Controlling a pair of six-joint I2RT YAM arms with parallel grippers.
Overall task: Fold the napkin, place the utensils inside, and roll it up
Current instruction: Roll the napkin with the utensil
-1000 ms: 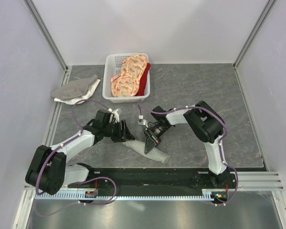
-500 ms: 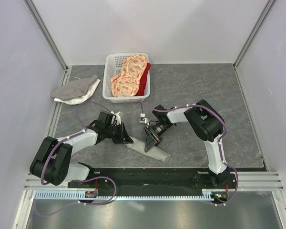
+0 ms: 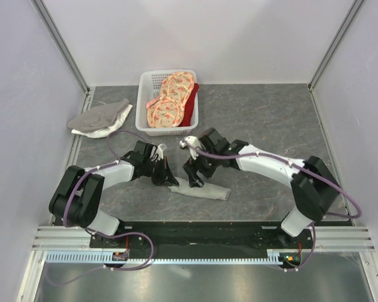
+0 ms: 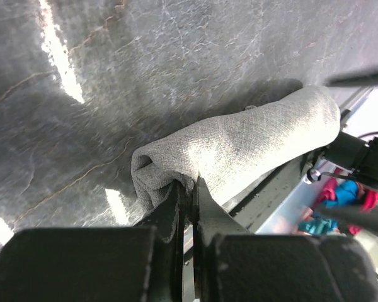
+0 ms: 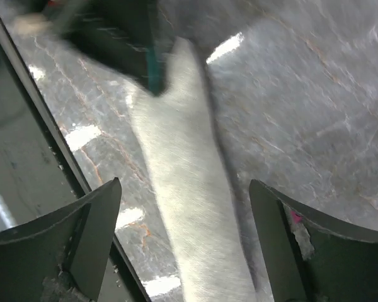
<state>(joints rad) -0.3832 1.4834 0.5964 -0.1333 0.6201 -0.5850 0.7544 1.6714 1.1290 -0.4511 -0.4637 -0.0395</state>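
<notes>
The grey-green napkin (image 3: 205, 191) lies rolled up on the dark marbled tabletop (image 3: 264, 119), near its front edge between the two arms. The left pincer (image 4: 188, 187) is closed, pinching the roll's left end. The right pincer (image 5: 184, 185) stands wide open just above the roll, holding nothing.

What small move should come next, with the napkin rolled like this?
Probably lower the right gripper onto the roll and close it: it stands open over the rolled napkin, holding nothing, while the left gripper is shut on one end of the roll.
</notes>
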